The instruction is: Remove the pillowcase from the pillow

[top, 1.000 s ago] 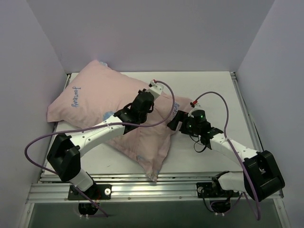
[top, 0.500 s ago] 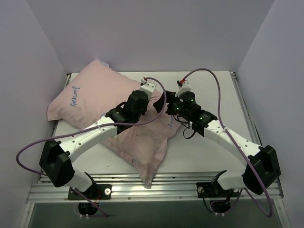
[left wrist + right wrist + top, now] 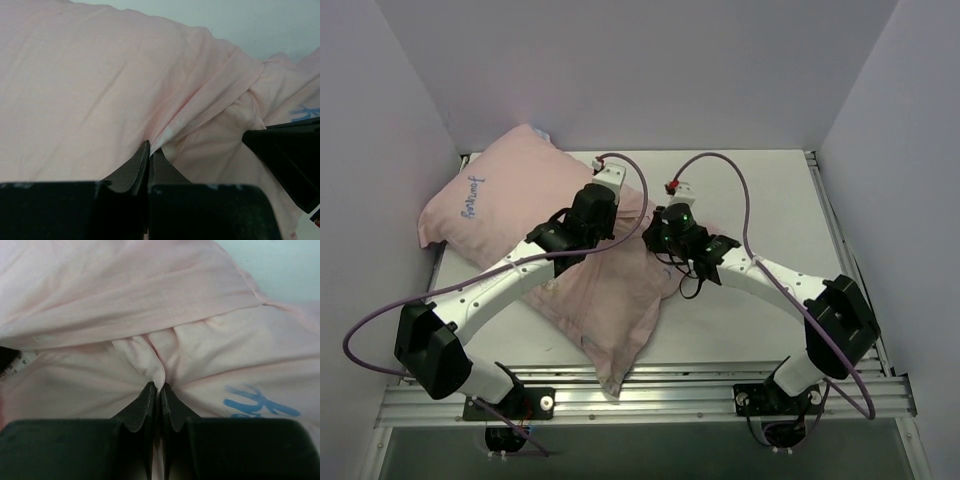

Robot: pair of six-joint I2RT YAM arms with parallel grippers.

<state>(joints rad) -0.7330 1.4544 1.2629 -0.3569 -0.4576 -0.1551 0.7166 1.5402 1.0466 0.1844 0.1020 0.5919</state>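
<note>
Pinching a raised fold of pale pink cloth, the left hand (image 3: 148, 152) has its two black fingers pressed together, with the pillowcase (image 3: 610, 310) caught between the tips. The right hand (image 3: 160, 390) is clamped in the same way on a gathered pucker of the same cover, and creases fan outward from its grip. Seen from above, the two hands sit just beside each other over the far right part of the cover. In the left wrist view a black wedge of the other hand juts in at the right edge.

Both white arms reach in over the fabric. The left one lies across its middle and hides a strip of it, and purple cables (image 3: 380, 320) loop off each arm. The pillowcase lies pale side up on the white bench (image 3: 770, 190), running from the far left corner by the wall down to the near edge. There one corner hangs over the metal rail (image 3: 720, 395). It looks plump and filled, but the pillow inside does not show.

Blue handwritten script (image 3: 472, 195) marks the far left end, and its letters are too small and turned to read surely. More blue script (image 3: 260, 407) shows partly beside the right hand. A small white tag (image 3: 12, 365) with tiny dark print peeks in at the left of that view, illegible.
</note>
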